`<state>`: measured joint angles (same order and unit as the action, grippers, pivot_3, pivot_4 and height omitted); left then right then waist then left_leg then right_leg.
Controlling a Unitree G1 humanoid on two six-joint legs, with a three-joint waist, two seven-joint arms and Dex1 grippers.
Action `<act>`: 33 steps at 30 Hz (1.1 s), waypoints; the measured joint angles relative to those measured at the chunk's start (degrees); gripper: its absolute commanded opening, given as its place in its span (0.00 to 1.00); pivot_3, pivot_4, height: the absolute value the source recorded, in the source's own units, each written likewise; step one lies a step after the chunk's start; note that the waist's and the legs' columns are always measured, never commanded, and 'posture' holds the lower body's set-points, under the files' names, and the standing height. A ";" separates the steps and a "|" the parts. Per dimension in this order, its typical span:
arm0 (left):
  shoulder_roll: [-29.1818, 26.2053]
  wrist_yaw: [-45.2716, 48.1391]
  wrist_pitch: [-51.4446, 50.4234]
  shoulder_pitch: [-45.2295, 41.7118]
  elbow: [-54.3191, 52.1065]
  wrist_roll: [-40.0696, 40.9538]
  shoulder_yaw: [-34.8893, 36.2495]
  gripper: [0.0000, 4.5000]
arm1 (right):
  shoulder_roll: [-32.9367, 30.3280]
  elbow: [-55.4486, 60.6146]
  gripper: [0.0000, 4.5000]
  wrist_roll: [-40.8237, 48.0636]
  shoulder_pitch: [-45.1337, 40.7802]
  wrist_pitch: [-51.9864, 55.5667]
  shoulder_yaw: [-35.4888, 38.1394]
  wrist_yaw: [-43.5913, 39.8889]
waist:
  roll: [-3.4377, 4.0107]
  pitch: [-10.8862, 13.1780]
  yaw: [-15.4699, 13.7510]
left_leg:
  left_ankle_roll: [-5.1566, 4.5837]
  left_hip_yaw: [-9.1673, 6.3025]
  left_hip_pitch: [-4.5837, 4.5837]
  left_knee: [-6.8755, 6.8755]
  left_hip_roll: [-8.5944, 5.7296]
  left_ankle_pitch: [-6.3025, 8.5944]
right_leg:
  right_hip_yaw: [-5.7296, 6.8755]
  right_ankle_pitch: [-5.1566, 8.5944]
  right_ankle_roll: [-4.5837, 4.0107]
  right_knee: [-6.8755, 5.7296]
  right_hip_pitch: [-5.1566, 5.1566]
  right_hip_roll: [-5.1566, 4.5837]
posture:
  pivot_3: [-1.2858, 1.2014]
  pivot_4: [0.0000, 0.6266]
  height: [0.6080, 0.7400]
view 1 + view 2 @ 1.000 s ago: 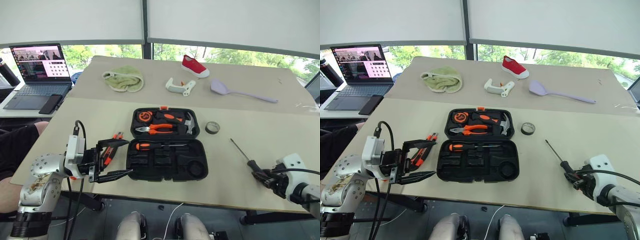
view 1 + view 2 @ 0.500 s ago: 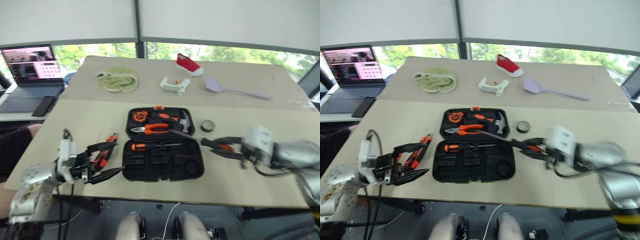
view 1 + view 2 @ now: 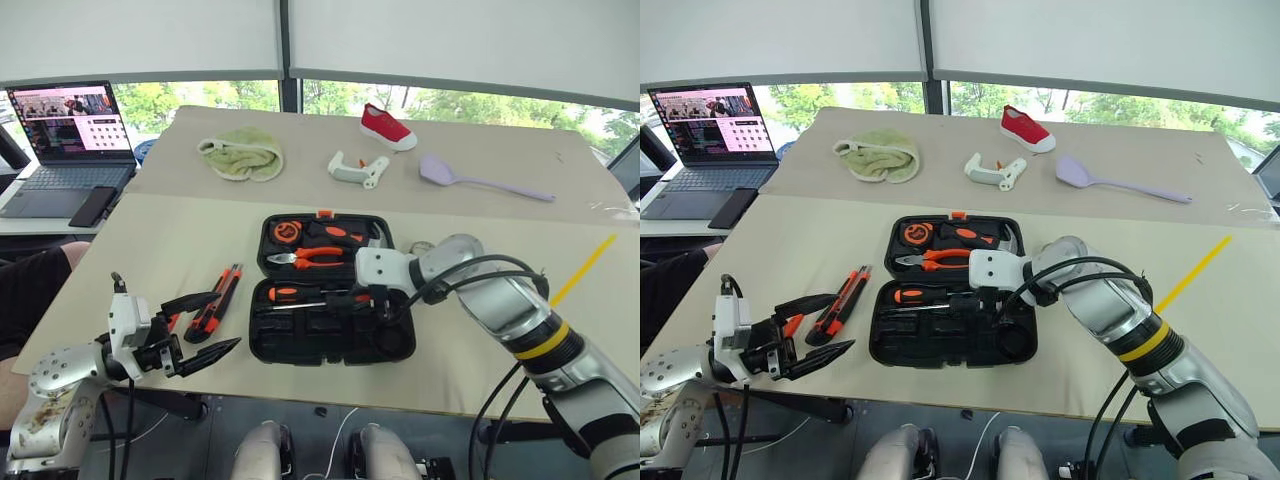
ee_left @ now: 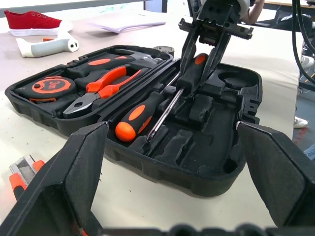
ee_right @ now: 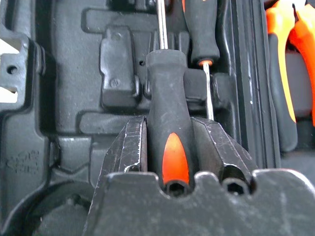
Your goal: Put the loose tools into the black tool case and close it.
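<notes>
The black tool case [image 3: 395, 342] lies open in the middle of the table. Over its near half, my right gripper [image 3: 376, 299] is shut on an orange-and-black screwdriver [image 5: 166, 105]. That tool's shaft [image 4: 165, 113] slants down into the tray beside a second screwdriver [image 3: 300, 294] lying in a recess. An orange-and-black utility knife [image 3: 219, 301] rests on the table left of the case. Near it, at the table's front left, my left gripper [image 3: 228, 320] stands open and empty. The black tape roll [image 4: 166, 49] sits just right of the case, behind my right arm.
Pliers [image 3: 315, 257], a tape measure [image 3: 288, 233] and a hammer fill the case's far half. Further back lie a green cloth [image 3: 242, 158], a white gadget [image 3: 358, 170], a red shoe [image 3: 388, 128] and a lilac spatula [image 3: 480, 180]. A laptop [image 3: 70, 115] stands at far left.
My right arm has swung in from the table's right side, carrying the screwdriver to the case's near half. The left gripper has drawn back slightly left and lower, still open.
</notes>
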<state>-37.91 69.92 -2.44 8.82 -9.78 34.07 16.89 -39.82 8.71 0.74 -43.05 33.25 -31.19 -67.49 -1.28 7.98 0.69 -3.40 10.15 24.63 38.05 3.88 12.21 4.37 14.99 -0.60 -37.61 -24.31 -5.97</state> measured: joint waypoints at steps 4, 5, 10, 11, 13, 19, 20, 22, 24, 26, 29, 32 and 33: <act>0.05 2.02 2.70 1.09 2.94 -0.32 0.03 1.00 | -0.50 -0.14 0.23 -0.02 -0.32 2.04 0.03 -0.79 | 0.00 0.00 0.06 | 0.00 -0.01 -0.01 0.00 0.01 0.00 | 0.02 0.00 -0.01 -0.01 0.00 0.00 | 0.52 0.24 0.97; 0.05 2.34 3.25 1.33 3.44 -0.37 0.04 1.00 | -0.71 0.02 0.23 -0.01 -0.32 2.52 0.18 -0.88 | 0.00 0.00 0.04 | 0.00 -0.01 0.00 0.00 0.00 0.00 | 0.03 0.00 -0.01 -0.01 0.00 -0.01 | 0.52 0.24 0.97; 0.30 3.66 5.68 2.10 5.29 -0.45 0.04 1.00 | -1.46 0.71 0.23 0.09 -0.19 4.81 0.82 -0.80 | 0.00 0.00 -0.01 | 0.14 -0.04 0.00 0.00 0.00 0.16 | 0.08 0.00 -0.01 0.00 0.01 -0.10 | 0.52 0.24 0.97; 0.35 3.90 6.08 2.13 5.68 -0.48 0.04 1.00 | -1.70 0.70 0.23 0.06 -0.11 4.83 1.00 -0.70 | 0.00 0.00 0.02 | 0.14 -0.05 0.00 0.00 0.00 0.16 | 0.09 0.00 -0.01 0.00 0.01 -0.09 | 0.52 0.24 0.97; 0.41 4.29 6.76 2.13 6.14 -0.55 0.04 1.00 | -2.01 0.35 0.23 -0.09 0.22 4.76 1.23 -0.53 | 0.00 0.00 0.07 | 0.13 -0.05 0.00 0.00 0.00 0.16 | 0.09 0.00 -0.01 0.00 0.01 -0.08 | 0.52 0.24 0.97; 0.86 5.31 8.77 1.84 8.51 -0.79 0.03 1.00 | -2.61 -0.29 0.23 -0.25 0.64 2.90 1.24 -0.88 | 0.00 0.00 0.14 | 0.11 -0.05 0.00 0.00 0.01 0.15 | 0.09 0.01 -0.01 0.00 0.01 -0.05 | 0.52 0.24 0.97; 0.99 5.47 9.15 1.74 8.75 -0.86 0.01 1.00 | -2.62 -0.41 0.23 -0.39 0.64 2.34 1.24 -1.08 | 0.00 0.00 0.14 | 0.11 -0.05 0.00 0.00 0.01 0.15 | 0.10 0.01 -0.01 0.00 0.01 -0.05 | 0.52 0.24 0.97; 1.19 5.75 9.95 1.32 9.61 -1.14 -0.03 1.00 | -2.62 -0.84 0.23 -0.45 0.65 1.19 1.24 -1.46 | 0.00 0.00 0.13 | 0.11 -0.05 0.00 0.00 0.01 0.15 | 0.10 0.01 -0.01 0.00 0.02 -0.05 | 0.52 0.24 0.97; 1.34 5.96 10.21 1.22 10.12 -1.23 -0.04 1.00 | -2.62 -0.98 0.23 -0.48 0.77 0.48 1.34 -1.79 | 0.00 0.00 0.14 | 0.07 -0.05 0.00 0.00 0.01 0.12 | 0.10 0.01 -0.01 0.00 0.02 -0.04 | 0.52 0.24 0.97; 1.61 6.16 10.80 1.23 10.82 -1.29 -0.04 1.00 | -2.61 -1.55 0.34 -0.47 1.07 -0.67 1.67 -1.99 | 0.00 0.00 0.14 | 0.08 -0.05 0.00 0.00 0.01 0.10 | 0.10 0.01 0.00 0.01 0.02 -0.03 | 0.52 0.24 0.97; 2.05 6.50 12.13 1.32 10.91 -1.49 -0.04 1.00 | -1.76 -3.35 0.59 -0.55 1.09 -2.87 2.35 -2.03 | 0.00 0.00 0.15 | 0.07 -0.05 0.00 0.00 0.02 0.10 | 0.10 0.01 -0.01 0.01 0.02 -0.02 | 0.52 0.24 0.97; 2.31 6.55 12.36 1.42 11.09 -1.92 -0.11 1.00 | -1.02 -5.19 0.80 -0.21 1.12 -7.40 3.40 -2.36 | 0.00 0.00 0.17 | 0.02 -0.05 0.01 0.00 0.03 0.07 | 0.11 0.02 -0.01 0.00 0.01 0.02 | 0.52 0.24 0.97; 2.31 6.54 12.37 1.46 11.13 -2.06 -0.10 1.00 | -0.49 -5.52 0.80 0.67 1.12 -9.10 4.27 -2.84 | 0.00 0.00 0.19 | -0.02 -0.05 0.00 0.00 0.04 0.03 | 0.10 0.02 -0.02 0.00 0.01 0.05 | 0.52 0.24 0.97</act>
<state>-35.60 76.45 9.92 10.28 1.35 32.01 16.79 -40.31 3.19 1.40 -41.93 24.15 -26.92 -70.33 -1.28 7.98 0.88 -3.42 10.10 24.63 38.04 3.92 12.24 4.47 15.01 -0.62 -37.61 -24.30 -5.92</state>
